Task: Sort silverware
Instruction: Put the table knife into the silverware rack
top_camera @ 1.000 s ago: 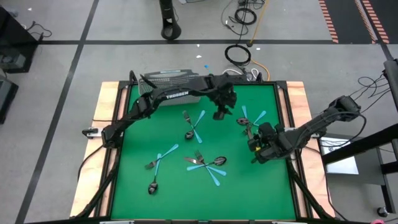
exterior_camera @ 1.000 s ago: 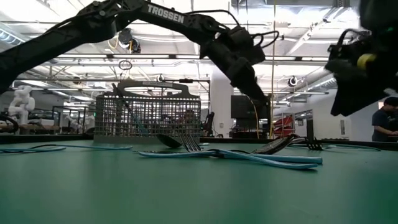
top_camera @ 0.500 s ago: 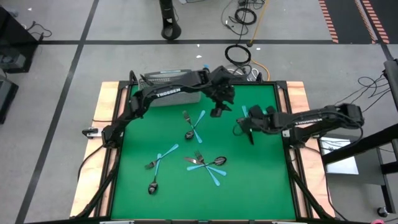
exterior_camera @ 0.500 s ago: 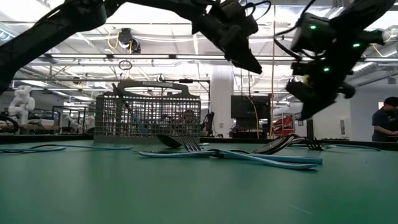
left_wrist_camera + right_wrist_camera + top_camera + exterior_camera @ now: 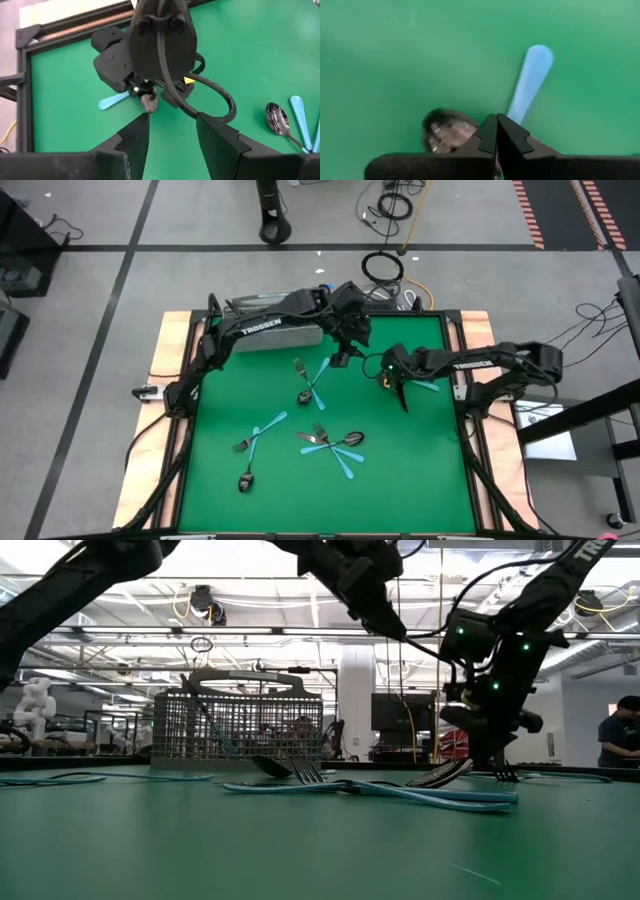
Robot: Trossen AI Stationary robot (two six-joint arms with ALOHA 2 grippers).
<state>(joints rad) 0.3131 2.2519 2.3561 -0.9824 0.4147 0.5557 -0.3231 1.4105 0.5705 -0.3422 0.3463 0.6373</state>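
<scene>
The silverware lies scattered on the green mat: dark and blue-handled forks and spoons. A grey wire-mesh basket stands at the far left. My right gripper is shut and points down, its tips at the lower end of a blue handle, beside a spoon bowl. My left gripper hangs open and empty above the mat near the basket, with the right gripper below and ahead of it. My right gripper comes from above with shut fingers, pointing down at the spot where the blue handle ends. In the low view its tips reach down to the forks on the mat. The fingers hide the spot, so I cannot tell whether they touch the silverware.
The mat has a black raised frame and wooden boards at both sides. Another spoon with blue handles beside it lies left of the right gripper. Cables lie on the floor beyond the far edge.
My right gripper has swung from the mat's right middle part toward the far left, shutting on the way, and has come down onto the blue-handled pieces. My left gripper has risen a little and drifted toward the basket. No silverware has visibly moved.
</scene>
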